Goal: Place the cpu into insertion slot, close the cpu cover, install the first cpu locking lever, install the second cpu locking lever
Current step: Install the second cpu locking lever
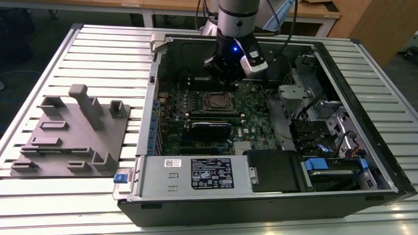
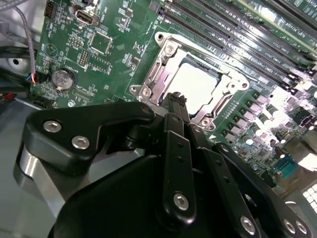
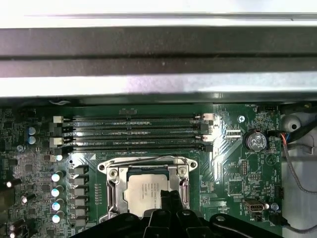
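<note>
Gripper fingers apparently together, empty, over one cpu under one cpu cover.

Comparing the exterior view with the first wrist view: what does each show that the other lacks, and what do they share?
Exterior view: the grey moulded fixture plate on the slatted table, beside the open computer case. First wrist view: the round silver coin battery. Both: the silver-grey square cpu seated in the metal-rimmed insertion slot, silvery cpu cover down around it, with the black gripper at the socket's edge.
</note>
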Robot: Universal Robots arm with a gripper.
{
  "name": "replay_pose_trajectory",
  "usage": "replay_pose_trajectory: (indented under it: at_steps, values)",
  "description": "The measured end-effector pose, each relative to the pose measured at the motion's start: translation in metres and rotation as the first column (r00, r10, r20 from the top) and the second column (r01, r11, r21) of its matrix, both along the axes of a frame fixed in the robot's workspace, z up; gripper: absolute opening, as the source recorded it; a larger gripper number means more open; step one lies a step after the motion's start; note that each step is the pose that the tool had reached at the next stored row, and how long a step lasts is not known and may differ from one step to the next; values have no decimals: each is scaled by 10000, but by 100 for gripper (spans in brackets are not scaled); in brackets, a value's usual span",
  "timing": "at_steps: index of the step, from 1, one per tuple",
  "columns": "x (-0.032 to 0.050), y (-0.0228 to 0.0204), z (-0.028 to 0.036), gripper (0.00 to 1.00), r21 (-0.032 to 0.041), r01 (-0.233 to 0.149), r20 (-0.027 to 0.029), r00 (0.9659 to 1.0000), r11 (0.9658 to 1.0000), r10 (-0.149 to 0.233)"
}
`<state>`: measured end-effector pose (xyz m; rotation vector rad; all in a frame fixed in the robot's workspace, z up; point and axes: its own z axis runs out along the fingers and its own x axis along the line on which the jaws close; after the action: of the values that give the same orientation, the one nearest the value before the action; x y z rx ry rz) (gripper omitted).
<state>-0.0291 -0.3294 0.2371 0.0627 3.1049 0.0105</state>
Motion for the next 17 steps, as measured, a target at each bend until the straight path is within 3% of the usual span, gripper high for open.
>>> replay_pose_trajectory:
  at_steps: [3,10,17]
  values:
    - [0,-29,-2,11,-1,0,0,10000,10000,0]
    - [0,-141,-12,11,1,-1,1,10000,10000,1]
    - [0,-149,-13,11,0,0,0,10000,10000,0]
